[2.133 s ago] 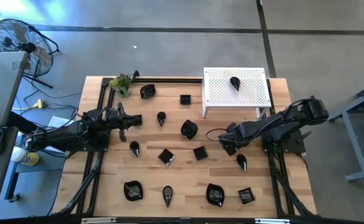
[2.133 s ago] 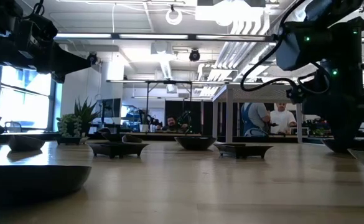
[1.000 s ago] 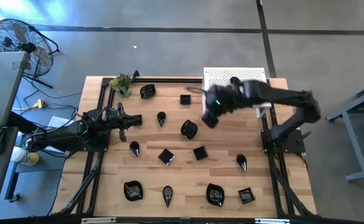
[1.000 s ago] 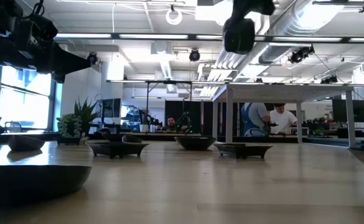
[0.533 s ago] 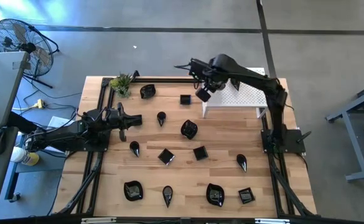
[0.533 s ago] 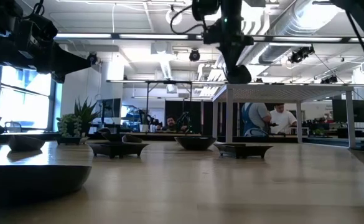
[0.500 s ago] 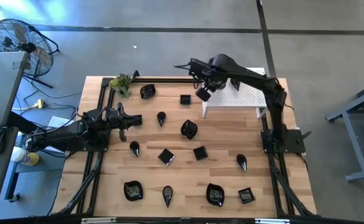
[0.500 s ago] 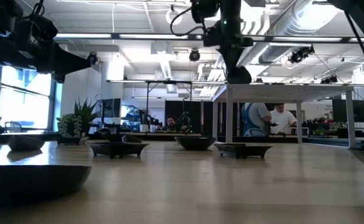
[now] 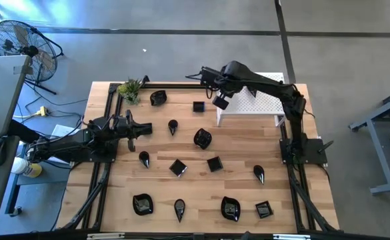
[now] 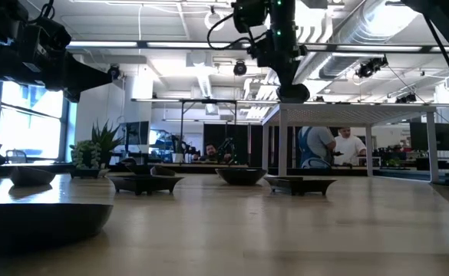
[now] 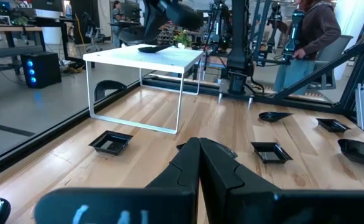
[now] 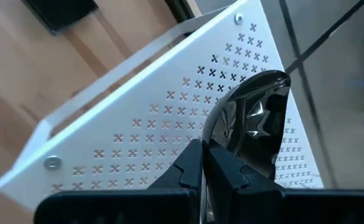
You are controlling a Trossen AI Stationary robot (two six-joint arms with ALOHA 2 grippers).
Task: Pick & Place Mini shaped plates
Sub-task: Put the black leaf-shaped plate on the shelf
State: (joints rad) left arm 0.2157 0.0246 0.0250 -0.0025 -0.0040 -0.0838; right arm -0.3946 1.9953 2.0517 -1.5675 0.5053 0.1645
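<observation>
Several glossy black mini plates lie on the wooden table, among them a square one (image 9: 199,106), a wavy one (image 9: 203,138) and a teardrop one (image 9: 259,175). One more teardrop plate (image 12: 250,124) rests on the white perforated platform (image 9: 261,103); my right arm hides it in the high view. My right gripper (image 12: 200,144) hangs shut above the platform's left end (image 9: 220,102), tipped downward, its tips just short of that plate and touching nothing. My left gripper (image 9: 148,128) waits shut and level at the table's left side.
A small green plant (image 9: 130,88) stands at the far left corner. Black frame rails (image 9: 181,85) run along the far and side edges. The platform stands on thin legs (image 11: 180,106) over the table's far right. People (image 10: 347,146) show in the room beyond.
My right gripper has swung from above the middle of the table toward the far edge, to the platform's left end, tipping up a little from straight down. It has closed, and over the last half second it has barely moved. The plates lie where they were.
</observation>
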